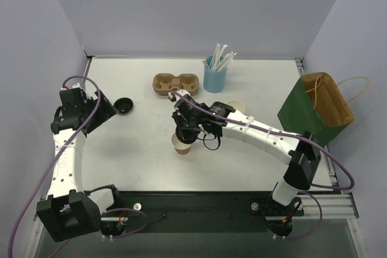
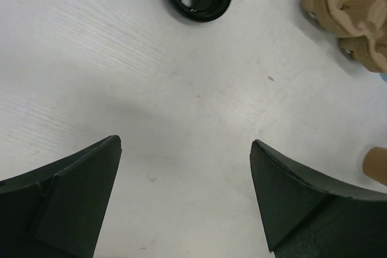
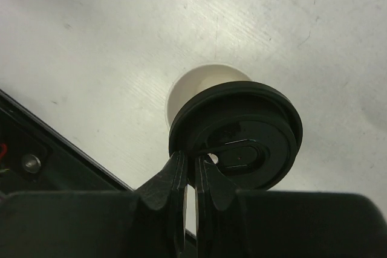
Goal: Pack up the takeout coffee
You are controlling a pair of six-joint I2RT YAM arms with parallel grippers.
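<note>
At far left the left gripper (image 2: 185, 142) hangs empty, jaws wide, a spare lid (image 1: 124, 106) lying near it on the table (image 1: 139, 155). Mid-table, toward the front, the coffee (image 1: 180, 146) stands upright. The right gripper (image 3: 188, 164) pinches the rim of a black lid (image 3: 242, 137) over it, offset and apparently not seated. Left to do, I judge: press the lid on, then load the coffee into the carrier (image 1: 176, 83) behind or the bag (image 1: 317, 107) at the right edge. Bare table separates coffee and carrier, but the straw cup (image 1: 214, 77) crowds the carrier's right.

Black lid (image 3: 236, 131), tan cup (image 1: 181, 148)
</note>
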